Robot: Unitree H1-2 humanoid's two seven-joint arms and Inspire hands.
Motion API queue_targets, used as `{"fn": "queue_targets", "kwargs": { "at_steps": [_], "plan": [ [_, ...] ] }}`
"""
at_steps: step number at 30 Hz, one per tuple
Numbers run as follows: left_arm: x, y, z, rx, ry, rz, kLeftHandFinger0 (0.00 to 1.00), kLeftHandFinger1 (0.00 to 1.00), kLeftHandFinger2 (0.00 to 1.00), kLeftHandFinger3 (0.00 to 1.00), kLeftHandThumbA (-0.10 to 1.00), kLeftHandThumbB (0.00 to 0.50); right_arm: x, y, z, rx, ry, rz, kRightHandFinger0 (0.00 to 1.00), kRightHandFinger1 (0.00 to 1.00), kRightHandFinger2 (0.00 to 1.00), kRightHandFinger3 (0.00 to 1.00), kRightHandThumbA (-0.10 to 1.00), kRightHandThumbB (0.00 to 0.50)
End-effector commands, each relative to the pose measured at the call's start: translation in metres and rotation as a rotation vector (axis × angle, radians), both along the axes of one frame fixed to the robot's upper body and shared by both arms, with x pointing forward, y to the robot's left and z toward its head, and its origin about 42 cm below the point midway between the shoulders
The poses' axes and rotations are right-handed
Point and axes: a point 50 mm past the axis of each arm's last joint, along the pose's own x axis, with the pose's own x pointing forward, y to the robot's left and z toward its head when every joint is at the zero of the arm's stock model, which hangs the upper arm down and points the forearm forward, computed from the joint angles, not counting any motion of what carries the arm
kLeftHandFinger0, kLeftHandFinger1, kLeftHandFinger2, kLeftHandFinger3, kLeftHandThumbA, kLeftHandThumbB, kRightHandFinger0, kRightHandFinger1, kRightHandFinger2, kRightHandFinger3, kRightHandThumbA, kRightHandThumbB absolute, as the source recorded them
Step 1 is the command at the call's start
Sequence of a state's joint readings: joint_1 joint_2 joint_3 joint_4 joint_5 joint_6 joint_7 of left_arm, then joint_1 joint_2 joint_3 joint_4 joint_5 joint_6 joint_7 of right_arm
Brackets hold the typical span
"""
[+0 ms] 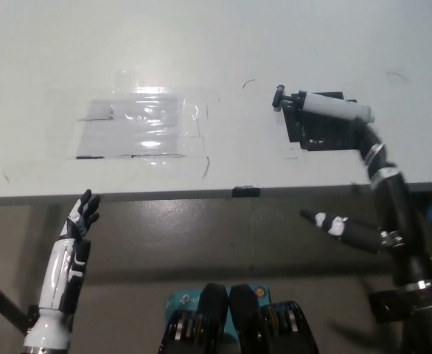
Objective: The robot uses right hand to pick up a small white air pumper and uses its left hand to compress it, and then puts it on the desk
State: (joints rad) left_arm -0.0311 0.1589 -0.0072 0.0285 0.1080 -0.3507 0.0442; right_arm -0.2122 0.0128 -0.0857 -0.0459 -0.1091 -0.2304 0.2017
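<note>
Head view, looking steeply down on a white desk [216, 44] whose front edge runs across the middle of the picture; below it lies a grey-brown floor [201, 236]. The desk top carries a rectangular patch of clear shiny tape or film [138, 129] left of centre, a few faint dark scuff marks, and a small dark tab [246, 192] on the front edge.

The white air pumper [335, 109] lies on its side right of centre, resting across a black base [326, 131], with its black T-shaped handle [279, 96] pointing toward the film patch. It is on the desk and not held by either hand.

The black right hand [352, 228] hangs below the desk edge at lower right, over the floor, with fingers spread apart: one reaches up to the black base beside the pumper, another points left. It grips nothing.

The white left hand [79, 219] rests at lower left, below the desk edge, fingers extended and slightly apart, empty, well away from the pumper.

No containers are visible on the desk.
</note>
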Motion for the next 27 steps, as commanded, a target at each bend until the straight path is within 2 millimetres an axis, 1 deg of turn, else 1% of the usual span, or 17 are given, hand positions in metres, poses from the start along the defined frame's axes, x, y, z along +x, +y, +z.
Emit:
{"fn": "queue_targets", "kwargs": {
  "at_steps": [1, 2, 3, 5, 6, 7, 8, 9, 11, 15, 16, 18, 21, 23, 25, 26, 27],
  "plan": [
    [0.007, 0.007, 0.009, 0.015, -0.024, -0.018, 1.00, 1.00, 1.00, 1.00, 1.00, 0.258, 0.005, 0.007, -0.019, 0.053, -0.033, -0.013, 1.00, 1.00, 1.00, 1.00, 1.00, 0.155],
    [0.009, 0.007, 0.009, 0.016, -0.026, -0.021, 1.00, 1.00, 1.00, 1.00, 1.00, 0.251, 0.007, 0.006, -0.025, 0.055, -0.012, -0.017, 1.00, 1.00, 1.00, 1.00, 1.00, 0.180],
    [0.009, 0.007, 0.009, 0.015, -0.028, -0.021, 1.00, 1.00, 1.00, 1.00, 1.00, 0.248, 0.010, 0.008, -0.037, 0.087, 0.029, 0.000, 1.00, 1.00, 1.00, 1.00, 1.00, 0.179],
    [0.010, 0.007, 0.008, 0.018, -0.027, -0.019, 1.00, 1.00, 1.00, 1.00, 1.00, 0.238, 0.012, 0.010, -0.047, 0.096, 0.046, 0.009, 1.00, 1.00, 1.00, 1.00, 1.00, 0.131],
    [0.010, 0.008, 0.009, 0.014, -0.025, -0.017, 1.00, 1.00, 1.00, 1.00, 1.00, 0.237, 0.015, 0.011, -0.053, 0.096, 0.051, 0.019, 1.00, 1.00, 1.00, 1.00, 0.96, 0.142],
    [0.009, 0.008, 0.009, 0.012, -0.024, -0.017, 1.00, 1.00, 1.00, 1.00, 1.00, 0.237, 0.015, 0.012, -0.054, 0.097, 0.051, 0.022, 1.00, 1.00, 1.00, 1.00, 0.95, 0.139],
    [0.009, 0.009, 0.007, 0.008, -0.020, -0.019, 1.00, 1.00, 1.00, 1.00, 1.00, 0.238, 0.013, 0.012, -0.061, 0.085, 0.059, 0.016, 1.00, 1.00, 1.00, 1.00, 0.98, 0.190],
    [0.008, 0.009, 0.007, 0.007, -0.017, -0.021, 1.00, 1.00, 1.00, 1.00, 1.00, 0.239, 0.011, 0.013, -0.065, 0.080, 0.064, 0.014, 1.00, 1.00, 1.00, 1.00, 0.99, 0.193],
    [0.008, 0.009, 0.006, 0.016, -0.013, -0.020, 1.00, 1.00, 1.00, 1.00, 1.00, 0.240, 0.008, 0.013, -0.070, 0.083, 0.079, 0.009, 1.00, 1.00, 1.00, 1.00, 1.00, 0.239],
    [0.009, 0.011, 0.004, 0.019, 0.004, -0.017, 1.00, 1.00, 1.00, 1.00, 1.00, 0.239, 0.001, 0.013, -0.082, 0.090, 0.116, 0.014, 1.00, 1.00, 1.00, 1.00, 0.98, 0.215],
    [0.009, 0.012, 0.003, 0.022, 0.008, -0.016, 1.00, 1.00, 1.00, 1.00, 1.00, 0.235, -0.002, 0.012, -0.085, 0.085, 0.126, 0.011, 1.00, 1.00, 1.00, 1.00, 0.97, 0.199],
    [0.012, 0.013, 0.002, 0.020, 0.017, -0.021, 1.00, 1.00, 1.00, 1.00, 1.00, 0.232, -0.005, 0.009, -0.086, 0.090, 0.137, 0.002, 1.00, 1.00, 1.00, 1.00, 0.96, 0.207],
    [0.014, 0.014, 0.003, 0.019, 0.015, -0.018, 1.00, 1.00, 1.00, 1.00, 1.00, 0.216, -0.006, 0.007, -0.086, 0.097, 0.134, 0.008, 1.00, 1.00, 1.00, 1.00, 0.94, 0.173],
    [0.015, 0.015, 0.002, 0.020, 0.014, -0.018, 1.00, 1.00, 1.00, 1.00, 1.00, 0.193, -0.006, 0.008, -0.086, 0.098, 0.136, 0.004, 1.00, 1.00, 1.00, 1.00, 0.94, 0.178],
    [0.015, 0.016, 0.002, 0.022, 0.016, -0.016, 1.00, 1.00, 1.00, 1.00, 1.00, 0.190, -0.005, 0.009, -0.086, 0.089, 0.132, 0.007, 1.00, 1.00, 1.00, 1.00, 0.94, 0.178],
    [0.015, 0.017, 0.002, 0.018, 0.025, -0.020, 1.00, 1.00, 1.00, 1.00, 1.00, 0.190, -0.005, 0.010, -0.085, 0.081, 0.135, 0.005, 1.00, 1.00, 1.00, 1.00, 0.94, 0.186],
    [0.016, 0.018, 0.003, 0.019, 0.034, -0.021, 1.00, 1.00, 1.00, 1.00, 1.00, 0.197, -0.004, 0.010, -0.085, 0.083, 0.136, 0.008, 1.00, 1.00, 1.00, 1.00, 0.94, 0.176]
  ]
}}
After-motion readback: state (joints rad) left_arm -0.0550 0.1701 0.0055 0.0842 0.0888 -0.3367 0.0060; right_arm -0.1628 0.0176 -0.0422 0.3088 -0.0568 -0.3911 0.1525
